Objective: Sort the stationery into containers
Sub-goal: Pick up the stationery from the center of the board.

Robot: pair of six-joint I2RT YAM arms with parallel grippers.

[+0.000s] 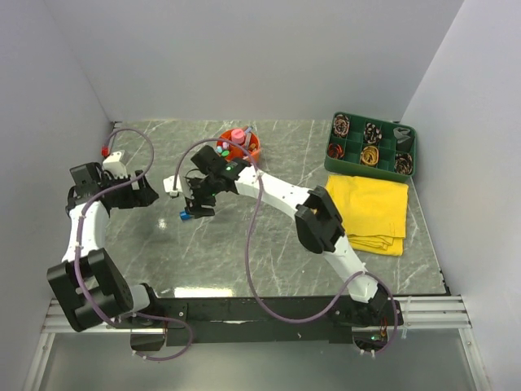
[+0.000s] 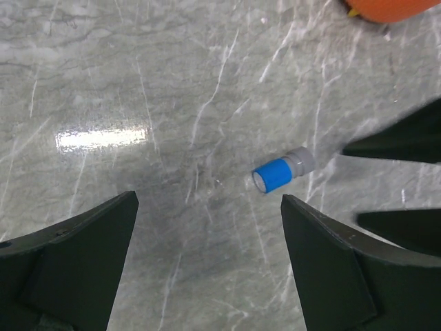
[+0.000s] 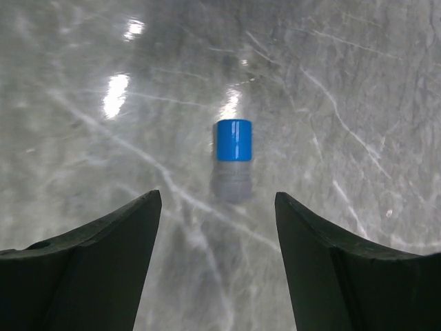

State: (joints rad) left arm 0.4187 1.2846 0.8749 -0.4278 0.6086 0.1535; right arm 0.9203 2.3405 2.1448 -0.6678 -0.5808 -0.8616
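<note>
A small blue cap with a grey end (image 1: 186, 216) lies on the marble table. In the right wrist view the cap (image 3: 233, 141) lies just ahead of my open, empty right gripper (image 3: 217, 198), which hovers over it (image 1: 198, 209). In the left wrist view the cap (image 2: 279, 172) lies a little ahead and right of my open, empty left gripper (image 2: 208, 198), which sits at the left (image 1: 149, 193). The orange organiser (image 1: 244, 147) behind the right gripper holds pens with pink, green and red caps. The green tray (image 1: 373, 145) stands at the back right.
A yellow cloth (image 1: 370, 213) lies in front of the green tray, whose cells hold several coiled items. The right gripper's dark fingers (image 2: 406, 141) show at the right edge of the left wrist view. The orange organiser's rim (image 2: 393, 7) is at its top.
</note>
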